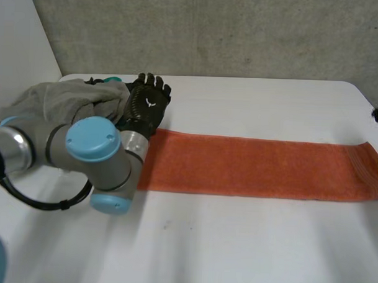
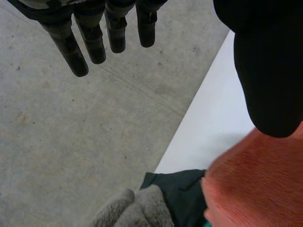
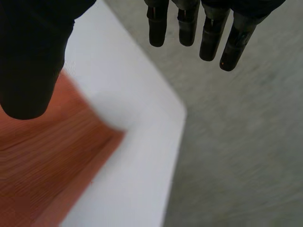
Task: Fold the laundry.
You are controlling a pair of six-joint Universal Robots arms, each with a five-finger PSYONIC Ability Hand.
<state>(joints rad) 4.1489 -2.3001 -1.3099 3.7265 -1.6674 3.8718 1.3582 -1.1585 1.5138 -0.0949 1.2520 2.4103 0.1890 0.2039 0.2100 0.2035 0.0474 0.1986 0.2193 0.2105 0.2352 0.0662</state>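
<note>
I find the orange towel (image 1: 256,165) flat on the bench (image 1: 235,242); left hand (image 1: 145,106) and right hand (image 3: 33,61) at its ends, fingers straight.

towel (image 1: 256,165) across table (image 1: 235,242), laundry pile (image 1: 54,99) at its left end

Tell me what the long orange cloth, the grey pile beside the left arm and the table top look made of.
Orange cloth: woven towelling, matte, with fine ribbed texture and a banded hem at one end. Grey pile: likely fleece or plush; its surface looks fuzzy and rumpled. Table top: smooth white laminate or painted board, probably; no grain shows.
</note>
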